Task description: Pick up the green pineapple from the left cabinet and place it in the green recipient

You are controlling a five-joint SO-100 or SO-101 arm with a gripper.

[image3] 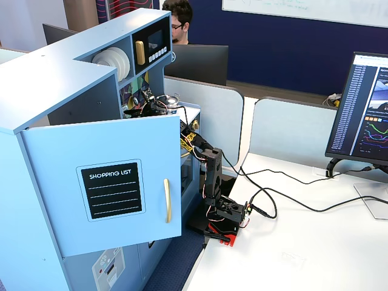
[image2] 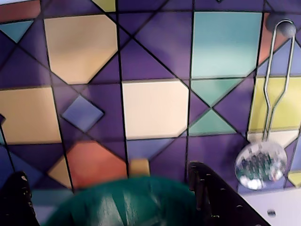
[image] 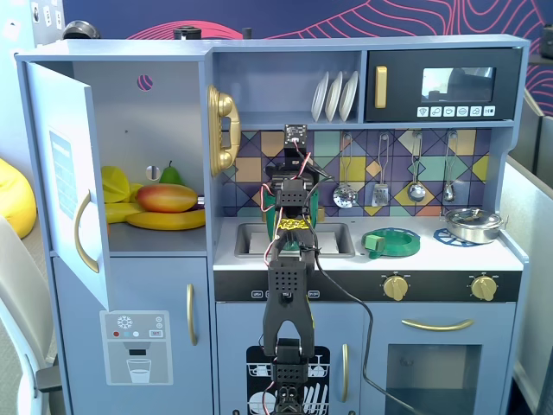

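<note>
The left cabinet (image: 173, 121) stands open, its door (image: 59, 177) swung out towards the left in a fixed view. On its shelf lie a mango (image: 167, 197), a banana (image: 168, 221) and a light-green pear (image: 170, 174).

The arm reaches up over the sink (image: 251, 239) to the tiled backsplash. In the wrist view the gripper (image2: 113, 190) faces those tiles. One dark finger (image2: 19, 200) sits at the lower left and the other (image2: 211, 193) at the lower right, so the jaws stand well apart. Between them lies a blurred dark-green mass, smooth and glossy.

It may be the green pineapple or the rim of the green recipient (image: 320, 213), which shows as a dark-green sliver just right of the arm; I cannot tell which. So I cannot tell whether the jaws grip anything. The pineapple's crown direction and long axis cannot be read in any view.

A metal skimmer (image2: 261, 165) hangs on the wall to the right in the wrist view. A flat green dish (image: 390, 243) rests on the counter right of the sink.
</note>
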